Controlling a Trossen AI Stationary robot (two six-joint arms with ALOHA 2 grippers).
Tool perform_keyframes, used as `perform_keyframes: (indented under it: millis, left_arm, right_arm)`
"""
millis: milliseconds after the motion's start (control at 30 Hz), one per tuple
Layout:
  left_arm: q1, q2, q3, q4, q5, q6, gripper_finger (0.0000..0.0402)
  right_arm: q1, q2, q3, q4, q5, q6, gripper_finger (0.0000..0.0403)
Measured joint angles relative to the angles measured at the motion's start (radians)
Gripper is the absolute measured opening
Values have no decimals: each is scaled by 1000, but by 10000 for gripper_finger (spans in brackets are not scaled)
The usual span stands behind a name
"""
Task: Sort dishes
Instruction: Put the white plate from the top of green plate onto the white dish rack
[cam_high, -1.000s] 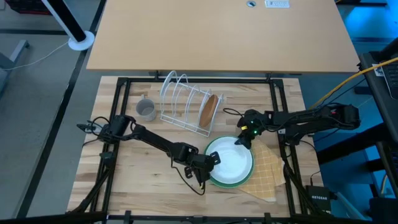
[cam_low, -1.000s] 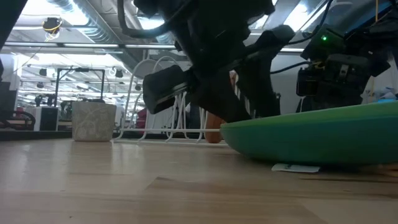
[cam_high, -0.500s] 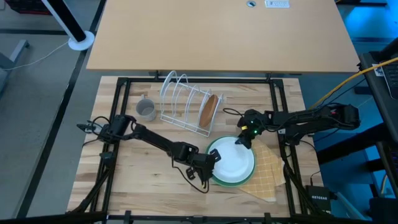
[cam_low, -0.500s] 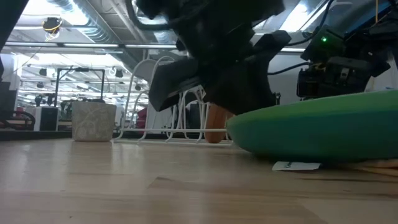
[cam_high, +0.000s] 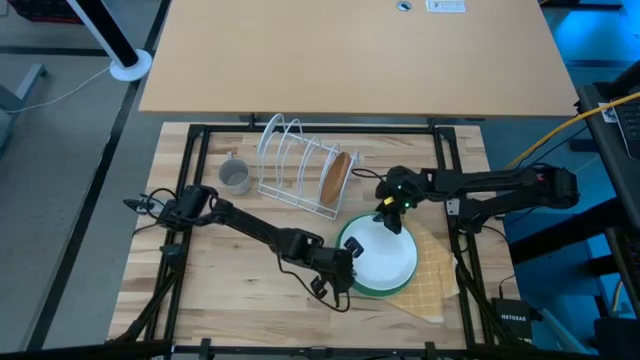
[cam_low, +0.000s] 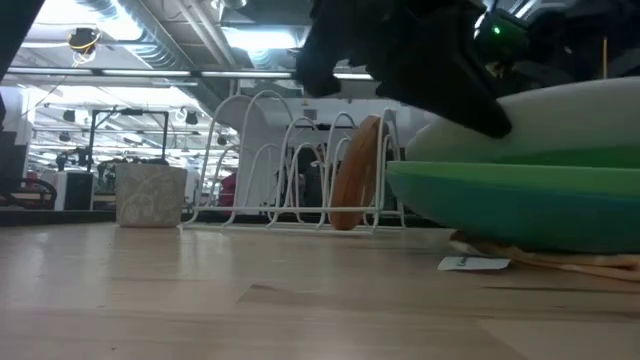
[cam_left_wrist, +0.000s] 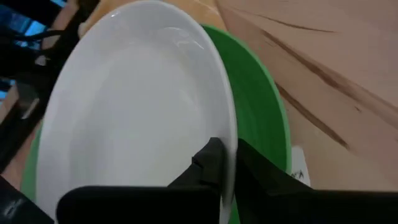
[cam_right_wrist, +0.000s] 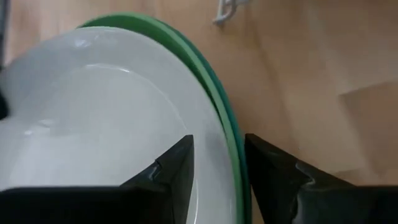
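Plates stacked on the yellow cloth (cam_high: 432, 277), top one being lifted.
Your left gripper (cam_left_wrist: 229, 163) pinches the pale plate (cam_high: 382, 251) rim; the right gripper (cam_right_wrist: 219, 163) straddles its far edge above the green plate (cam_low: 520, 205). Next, raise it clear toward the rack (cam_high: 297, 160).

My bench: light wood table (cam_high: 200, 270) in a black frame. Directly on it: small grey mug (cam_high: 235, 177) near the far-left part, upright, handle side unclear. Just beside it the white wire rack (cam_high: 298, 168), w/ the brown plate (cam_high: 336, 176) stood on edge in its end slot. Yellow checked cloth (cam_high: 432, 285) lies flat on my right side, w/ the stacked plates on it, partly overhanging onto bare wood. Small white tag (cam_low: 473, 264) lies on the wood by the cloth's edge.
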Motion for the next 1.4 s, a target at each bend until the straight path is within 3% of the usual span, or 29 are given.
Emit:
perform_keyframes:
  millis: [200,500,833,1000,1133,1400]
  left_arm:
    - [5,0,11,-14,-18,-51,5]
    - [3,-1,11,-27,-5,-65,4]
    - [11,-40,11,-13,-7,-149,4]
    - [33,-83,11,-24,-11,-255,4]
    - [55,-106,11,-21,-14,-307,4]
    - [89,-144,11,-27,-21,-380,4]
  right_arm:
    - [2,-4,116,-128,56,-74,145]
    - [2,-2,135,-177,50,-101,145]
    - [10,-110,166,-180,-137,-135,145]
    - [77,-215,200,-176,-135,-170,145]
    - [161,-279,205,-189,-72,-173,145]
    - [337,-298,205,-274,-20,-154,145]
